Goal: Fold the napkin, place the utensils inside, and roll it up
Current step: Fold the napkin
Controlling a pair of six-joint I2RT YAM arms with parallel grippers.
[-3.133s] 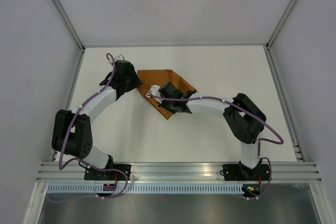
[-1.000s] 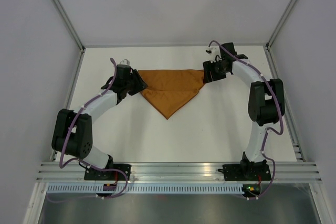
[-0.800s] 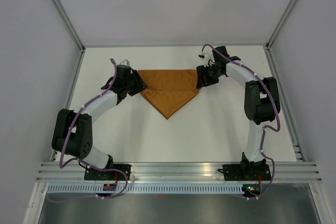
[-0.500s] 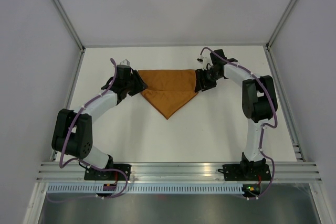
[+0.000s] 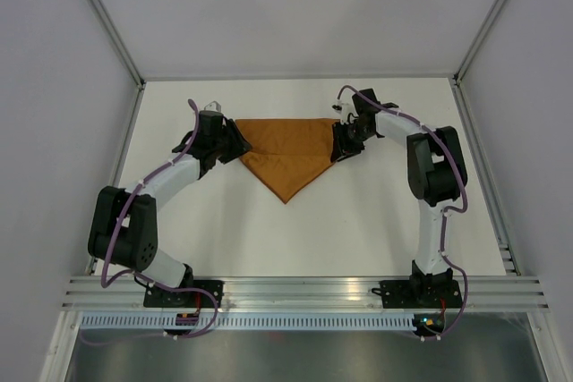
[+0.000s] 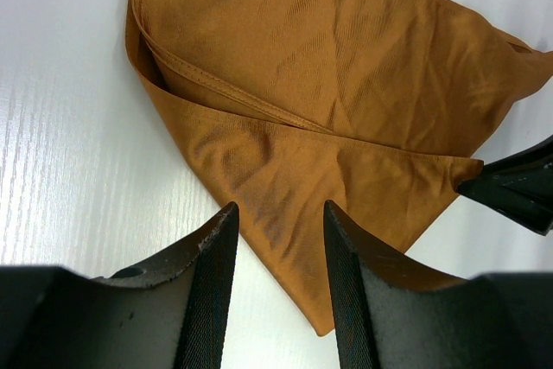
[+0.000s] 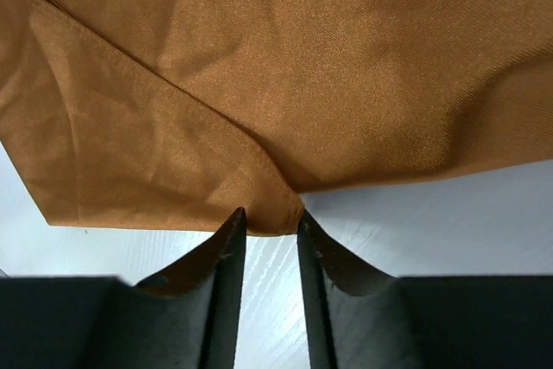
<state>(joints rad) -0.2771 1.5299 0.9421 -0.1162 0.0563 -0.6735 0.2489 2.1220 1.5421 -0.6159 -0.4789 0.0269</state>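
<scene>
One rust-orange napkin (image 5: 288, 151), folded to a triangle, flat on the white worktop (image 5: 358, 221). The left fingers (image 6: 212, 291) are released, parted astride one napkin edge. The right fingers (image 7: 220, 291) are narrowly parted, unclenched, with a napkin corner at their tips. Pale grey walls (image 5: 295, 15) stand on three sides.

A folded napkin (image 5: 291, 154) lies on the white table (image 5: 358, 221).
</scene>
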